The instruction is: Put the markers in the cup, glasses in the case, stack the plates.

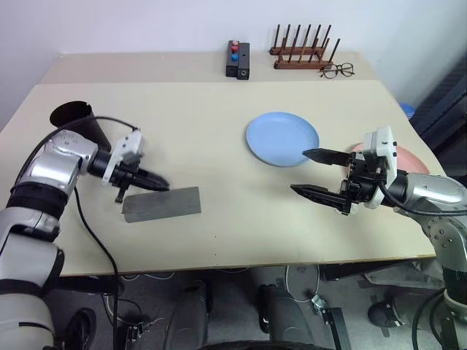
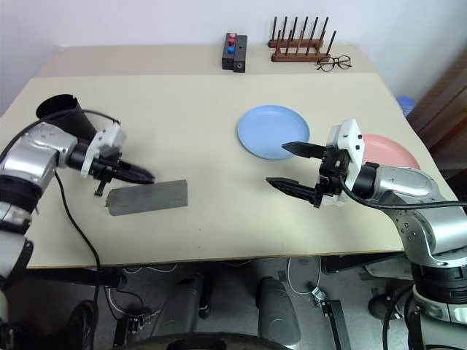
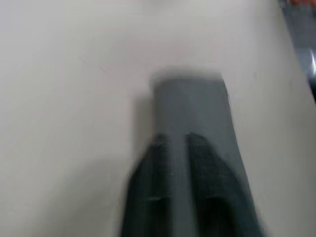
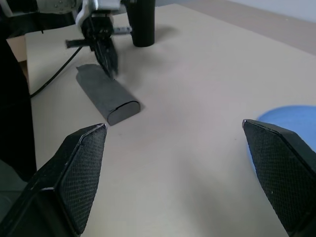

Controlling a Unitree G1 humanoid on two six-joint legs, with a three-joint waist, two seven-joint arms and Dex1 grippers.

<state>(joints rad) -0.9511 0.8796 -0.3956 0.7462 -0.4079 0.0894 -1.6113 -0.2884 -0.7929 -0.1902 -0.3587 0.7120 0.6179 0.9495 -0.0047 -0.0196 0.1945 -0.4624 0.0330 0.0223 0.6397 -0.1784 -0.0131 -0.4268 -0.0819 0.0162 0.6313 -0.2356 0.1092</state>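
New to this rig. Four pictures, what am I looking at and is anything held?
A two-armed humanoid robot at a beige table. Two pictures come from its head camera, looking down over both arms; the other two come from cameras on each wrist, looking along that arm's two black fingers. On the table: a grey case, a dark cup, a blue plate, a pink plate, plus a wooden rack, clear eyeglasses and a small black box at the far edge. The left tool sits over the case, fingers nearly together. The right tool is wide open, empty.
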